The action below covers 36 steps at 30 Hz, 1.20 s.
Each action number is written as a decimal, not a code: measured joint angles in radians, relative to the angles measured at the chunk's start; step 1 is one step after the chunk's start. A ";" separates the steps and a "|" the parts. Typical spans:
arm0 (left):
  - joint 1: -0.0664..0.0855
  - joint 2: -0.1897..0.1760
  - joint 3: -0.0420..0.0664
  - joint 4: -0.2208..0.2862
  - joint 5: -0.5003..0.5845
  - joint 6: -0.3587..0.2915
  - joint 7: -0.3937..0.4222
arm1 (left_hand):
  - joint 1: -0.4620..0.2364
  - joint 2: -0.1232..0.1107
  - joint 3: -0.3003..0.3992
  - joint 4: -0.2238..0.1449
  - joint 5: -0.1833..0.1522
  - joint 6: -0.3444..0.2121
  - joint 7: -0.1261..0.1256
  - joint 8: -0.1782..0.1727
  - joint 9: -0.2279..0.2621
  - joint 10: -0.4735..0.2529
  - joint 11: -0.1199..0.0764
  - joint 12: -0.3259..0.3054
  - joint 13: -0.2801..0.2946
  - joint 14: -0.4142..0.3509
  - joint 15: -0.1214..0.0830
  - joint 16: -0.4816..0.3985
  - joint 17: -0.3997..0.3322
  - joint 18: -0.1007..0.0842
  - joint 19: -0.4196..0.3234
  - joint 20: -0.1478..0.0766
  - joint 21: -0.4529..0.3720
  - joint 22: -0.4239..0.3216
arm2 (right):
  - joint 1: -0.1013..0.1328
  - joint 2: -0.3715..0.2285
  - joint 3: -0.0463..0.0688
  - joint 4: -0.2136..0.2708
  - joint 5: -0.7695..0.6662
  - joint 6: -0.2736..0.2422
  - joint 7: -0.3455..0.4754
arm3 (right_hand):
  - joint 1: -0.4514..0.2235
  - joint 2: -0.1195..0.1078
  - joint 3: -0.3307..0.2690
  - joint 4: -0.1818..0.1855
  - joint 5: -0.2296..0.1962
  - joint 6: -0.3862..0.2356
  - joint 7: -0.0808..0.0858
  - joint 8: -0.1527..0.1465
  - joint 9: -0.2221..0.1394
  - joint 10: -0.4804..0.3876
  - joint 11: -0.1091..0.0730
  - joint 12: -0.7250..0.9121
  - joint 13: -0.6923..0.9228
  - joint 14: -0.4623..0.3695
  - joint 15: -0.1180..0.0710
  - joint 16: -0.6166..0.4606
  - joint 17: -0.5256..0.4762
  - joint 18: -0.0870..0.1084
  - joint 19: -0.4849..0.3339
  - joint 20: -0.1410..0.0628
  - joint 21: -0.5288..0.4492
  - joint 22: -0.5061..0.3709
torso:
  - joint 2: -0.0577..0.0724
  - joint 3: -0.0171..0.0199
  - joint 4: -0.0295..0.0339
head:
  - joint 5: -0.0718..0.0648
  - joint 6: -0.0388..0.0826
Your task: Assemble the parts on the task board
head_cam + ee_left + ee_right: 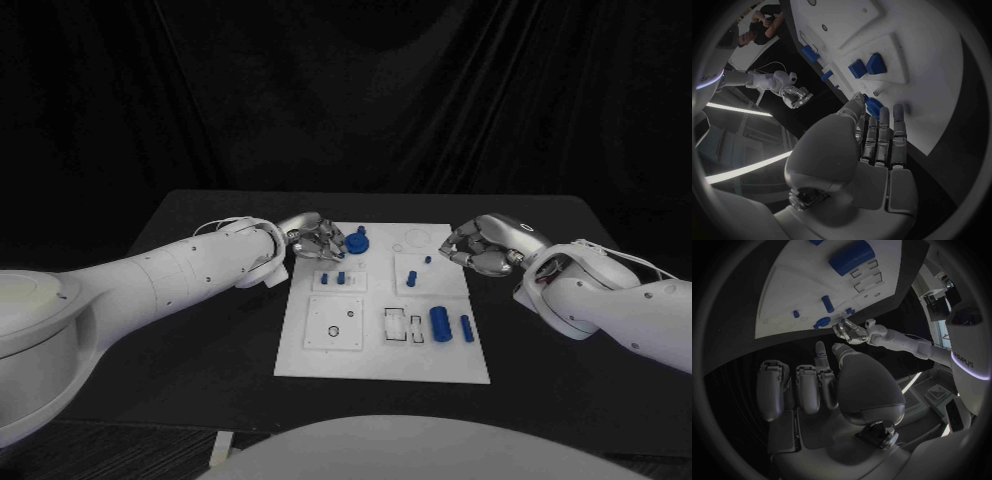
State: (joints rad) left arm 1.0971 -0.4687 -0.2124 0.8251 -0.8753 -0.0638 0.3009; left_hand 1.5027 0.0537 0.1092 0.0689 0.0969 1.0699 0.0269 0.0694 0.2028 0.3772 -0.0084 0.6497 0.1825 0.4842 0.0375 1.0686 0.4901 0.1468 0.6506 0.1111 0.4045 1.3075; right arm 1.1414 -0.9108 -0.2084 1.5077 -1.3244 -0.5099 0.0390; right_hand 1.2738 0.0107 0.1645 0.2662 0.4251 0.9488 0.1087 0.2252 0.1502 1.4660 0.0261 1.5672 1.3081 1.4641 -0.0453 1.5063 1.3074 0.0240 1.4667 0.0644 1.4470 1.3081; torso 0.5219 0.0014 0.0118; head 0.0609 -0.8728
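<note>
Left hand (310,240) holds a small blue piece between its fingertips, beside the round blue part (358,241) at the far left corner of the white board (382,360); right hand (483,247) hovers off the board's far right edge, fingers curled, holding nothing. Two blue cylinders (451,325) lie nearer, right side

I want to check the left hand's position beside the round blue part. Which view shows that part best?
The head view: the round blue part stands at the task board's far edge, beside the left hand. The left wrist view shows it partly hidden behind that hand's fingers; the right wrist view shows it small and distant.
</note>
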 measured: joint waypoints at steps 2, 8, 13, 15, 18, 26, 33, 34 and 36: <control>0.000 0.001 0.000 -0.001 0.000 0.000 -0.002 | 0.000 0.000 0.000 0.000 0.000 0.000 0.000 0.000 0.000 0.000 0.000 0.000 0.000 0.000 0.000 0.000 0.000 0.000 0.000 0.000 0.000 0.000 | 0.000 0.000 0.000 0.000 0.000 0.000 0.000 | 0.000 0.000 0.000 0.000 0.000 0.000 0.000 0.000 0.000 0.000 0.000 0.000 0.000 0.000 0.000 0.000 0.000 0.000 0.000 0.000 0.000 0.000 | 0.000 0.0000 0.0000 | 0.000 0.000; -0.002 0.006 0.000 -0.005 0.000 0.004 -0.008 | 0.000 0.000 0.000 0.000 0.000 0.000 0.000 0.000 0.000 0.000 0.000 0.000 0.001 0.000 0.000 0.000 0.001 0.000 0.000 0.000 0.000 0.000 | 0.000 -0.001 0.000 0.000 0.000 0.002 -0.001 | 0.000 0.000 0.000 0.000 0.000 0.000 0.000 0.000 0.000 0.000 0.000 0.000 0.000 0.000 0.000 0.000 0.000 0.000 0.000 0.000 0.000 0.000 | 0.000 0.0000 0.0000 | 0.000 0.000; -0.004 0.012 0.000 -0.011 0.000 0.009 -0.013 | 0.000 0.000 -0.003 -0.003 0.000 0.000 0.000 0.000 0.000 0.000 0.000 0.000 0.001 -0.004 -0.004 0.000 0.003 0.000 0.000 0.000 0.000 0.000 | 0.000 -0.001 0.000 0.001 0.000 0.003 -0.001 | 0.000 0.000 0.000 0.000 0.000 0.000 0.000 0.000 0.000 0.000 0.000 0.000 0.000 0.000 0.000 0.000 0.000 0.000 0.000 0.000 0.000 0.000 | 0.000 0.0000 0.0000 | -0.001 0.000; -0.005 0.012 0.000 -0.014 0.000 0.012 -0.015 | 0.000 0.000 -0.003 -0.003 0.000 0.000 0.000 0.000 0.000 0.000 0.000 0.000 0.001 -0.004 -0.004 0.000 0.003 0.000 0.000 0.000 0.000 0.000 | 0.000 -0.001 0.000 0.001 0.000 0.003 -0.001 | 0.000 0.000 0.000 0.000 0.000 0.000 0.000 0.000 0.000 0.000 0.000 0.000 0.000 0.000 0.000 0.000 0.000 0.000 0.000 0.000 0.000 0.000 | 0.000 0.0000 0.0000 | -0.001 0.000; -0.005 0.013 0.000 -0.016 0.001 0.015 -0.019 | 0.000 0.000 -0.003 -0.003 0.000 0.000 0.000 0.000 0.000 -0.002 0.002 0.003 0.001 -0.006 -0.002 0.000 0.004 0.000 -0.002 -0.002 0.000 0.000 | 0.000 -0.001 0.000 0.001 0.000 0.004 -0.002 | 0.000 0.000 0.000 0.000 0.000 0.000 0.000 0.000 0.000 0.000 0.000 0.000 0.000 0.000 0.000 0.000 0.000 0.000 0.000 0.000 0.000 0.000 | 0.000 0.0000 0.0000 | -0.001 0.000; -0.008 0.014 0.001 -0.021 0.001 0.022 -0.027 | 0.000 0.000 -0.003 -0.003 0.000 0.000 0.000 0.000 -0.001 -0.007 0.000 0.004 0.002 -0.007 0.000 0.000 0.005 0.000 -0.007 0.000 0.000 0.001 | 0.000 -0.001 0.000 0.002 0.000 0.007 -0.003 | 0.000 0.000 0.000 0.000 0.000 0.000 0.000 0.000 0.000 0.000 0.000 0.000 0.000 0.000 0.000 0.000 0.000 0.000 0.000 0.000 0.000 0.000 | 0.000 0.0000 0.0000 | 0.001 0.000; -0.009 0.011 0.002 -0.021 0.004 0.024 -0.027 | 0.000 0.000 -0.004 -0.007 0.000 -0.004 0.004 0.000 -0.001 -0.011 0.004 0.008 0.003 -0.011 -0.004 0.000 0.009 0.001 -0.007 0.000 0.000 0.001 | 0.000 -0.001 0.000 0.002 0.001 0.010 -0.003 | 0.000 0.000 0.000 0.000 0.000 0.000 0.000 0.000 0.000 0.000 0.000 0.000 0.000 0.000 0.000 0.000 0.000 0.000 0.000 0.000 0.000 0.000 | 0.000 -0.0001 0.0001 | 0.002 0.000; -0.010 0.011 0.002 -0.021 0.004 0.024 -0.027 | 0.002 0.002 -0.002 -0.009 0.000 -0.004 0.003 0.000 -0.001 -0.011 0.004 0.010 0.003 -0.011 -0.004 0.004 0.009 0.001 -0.007 0.000 0.000 0.001 | 0.000 -0.001 0.000 0.003 0.002 0.010 -0.003 | 0.000 0.000 0.000 0.000 0.000 0.000 0.000 0.000 0.000 0.000 0.000 0.000 0.000 0.000 0.000 0.000 0.000 0.000 0.000 0.000 0.000 0.000 | 0.000 -0.0001 0.0001 | 0.002 0.000; -0.010 0.010 0.002 -0.021 0.005 0.023 -0.027 | 0.004 0.004 -0.003 -0.009 0.000 -0.004 0.003 0.000 -0.001 -0.011 0.004 0.011 0.003 -0.011 -0.004 0.004 0.009 0.001 -0.007 0.000 0.000 0.000 | 0.000 -0.001 0.000 0.005 0.006 0.012 -0.004 | 0.000 0.000 0.000 0.000 0.000 0.000 0.000 0.000 0.000 0.000 0.000 0.000 0.000 0.000 0.000 0.000 0.000 0.000 0.000 0.000 0.000 0.000 | 0.000 -0.0001 0.0001 | 0.003 0.000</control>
State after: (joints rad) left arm 1.0873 -0.4589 -0.2106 0.8042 -0.8702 -0.0407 0.2740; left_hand 1.5063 0.0573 0.1067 0.0603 0.0966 1.0663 0.0303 0.0694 0.2016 0.3660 -0.0048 0.6610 0.1859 0.4736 0.0339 1.0724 0.4995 0.1476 0.6435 0.1110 0.4047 1.3080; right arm 1.1412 -0.9114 -0.2084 1.5130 -1.3188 -0.4979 0.0351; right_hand 1.2737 0.0106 0.1645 0.2662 0.4251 0.9488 0.1087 0.2253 0.1502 1.4660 0.0261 1.5672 1.3077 1.4641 -0.0453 1.5063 1.3074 0.0240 1.4667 0.0644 1.4470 1.3077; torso 0.5222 0.0013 0.0119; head 0.0636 -0.8728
